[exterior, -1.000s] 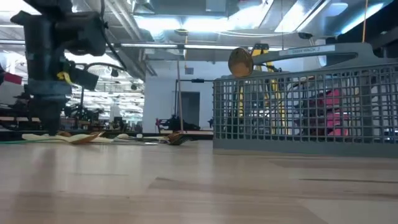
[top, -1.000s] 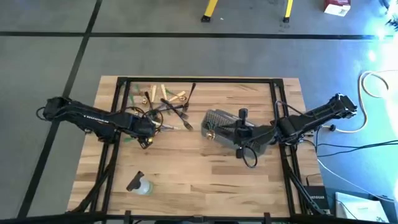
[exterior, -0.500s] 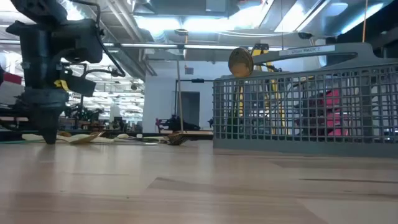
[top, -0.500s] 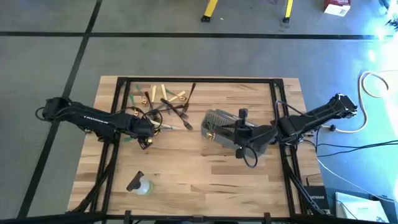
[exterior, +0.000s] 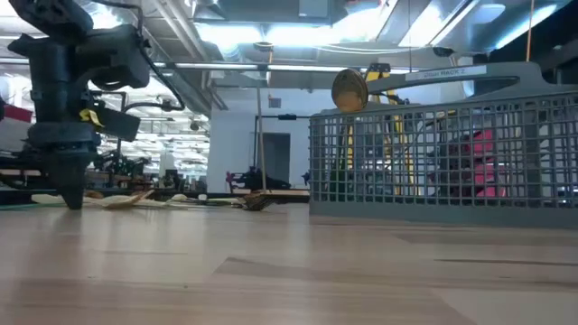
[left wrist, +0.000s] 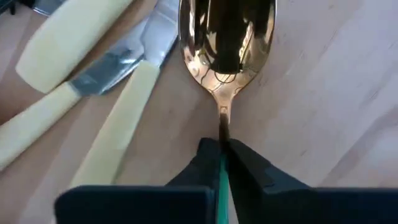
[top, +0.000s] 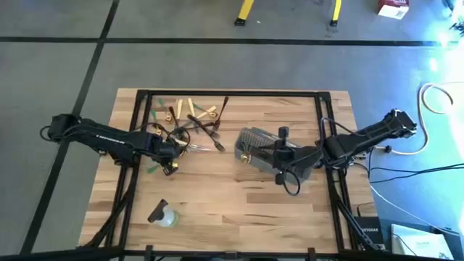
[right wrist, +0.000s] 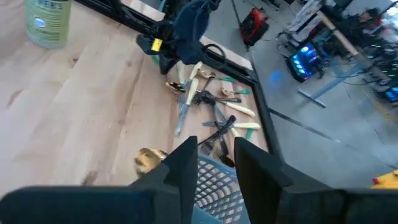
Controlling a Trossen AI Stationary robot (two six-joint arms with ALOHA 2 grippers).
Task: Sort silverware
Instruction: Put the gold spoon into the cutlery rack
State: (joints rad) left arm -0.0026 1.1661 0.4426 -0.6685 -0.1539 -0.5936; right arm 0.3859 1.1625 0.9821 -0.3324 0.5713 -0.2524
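The silverware pile (top: 190,119) of pale-handled, black and green pieces lies at the table's far left, also in the right wrist view (right wrist: 208,102). My left gripper (top: 172,155) stands at the pile's near edge, pointing down, shut on a gold spoon (left wrist: 227,43) with a green handle. Its fingertips reach table height in the low view (exterior: 70,200). My right gripper (right wrist: 216,163) hovers open over the grey mesh basket (top: 270,154). A gold spoon (exterior: 349,88) stands in that basket, bowl up. My left gripper pinches the spoon between its two fingers where the gold neck meets the green handle (left wrist: 222,144). The fingers come from above, pointing down, across the handle. The bowl (left wrist: 227,37) lies on the wood beyond the fingertips, and the green handle runs back between them.
A small clear bottle (top: 165,216) lies near the table's front left, also seen in the right wrist view (right wrist: 46,22). Pale-handled knives (left wrist: 87,81) lie right beside the held spoon. The black frame rails (top: 138,116) run along the table's left and right sides.
My left gripper has sunk a little toward the table and shifted slightly toward the near edge, staying shut. The green handle end beside it has shifted along with it.
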